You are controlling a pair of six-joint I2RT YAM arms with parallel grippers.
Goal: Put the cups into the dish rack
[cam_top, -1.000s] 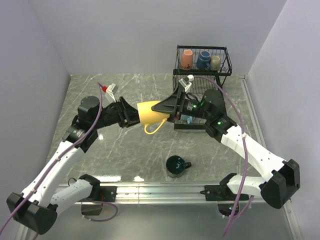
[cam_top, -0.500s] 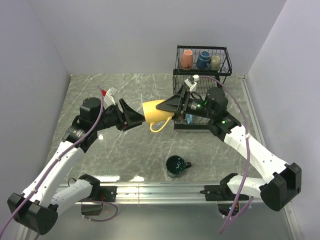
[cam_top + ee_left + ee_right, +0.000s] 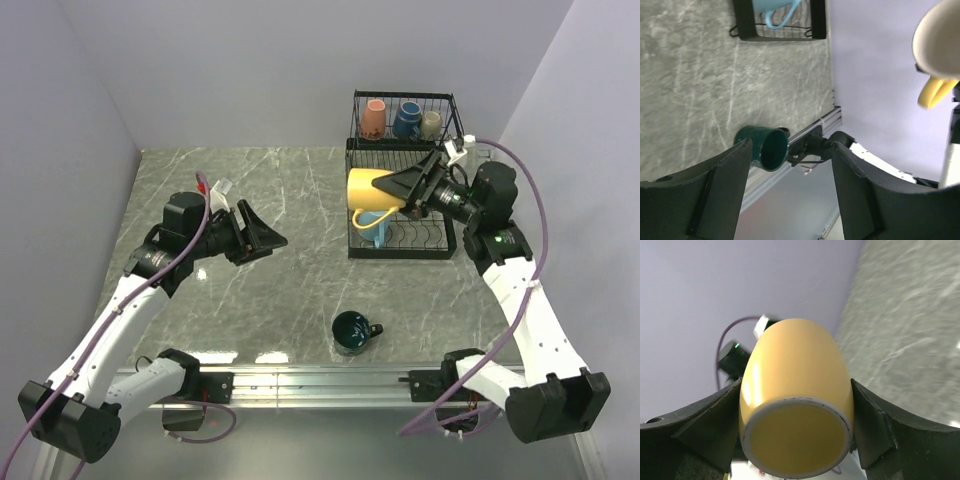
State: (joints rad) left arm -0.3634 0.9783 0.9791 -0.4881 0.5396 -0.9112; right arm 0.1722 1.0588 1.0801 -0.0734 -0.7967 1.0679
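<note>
My right end effector [image 3: 392, 187] clamps the yellow mug [image 3: 362, 189] sideways above the lower tray of the dish rack [image 3: 398, 255], the left end effector [image 3: 262, 236] is apart and empty, so next I must lower the mug into a free slot.

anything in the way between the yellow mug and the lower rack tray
Yes: the light blue mug lies in the lower tray's left end, just beneath the yellow mug in the right pincer. Slots to its right look free.
</note>
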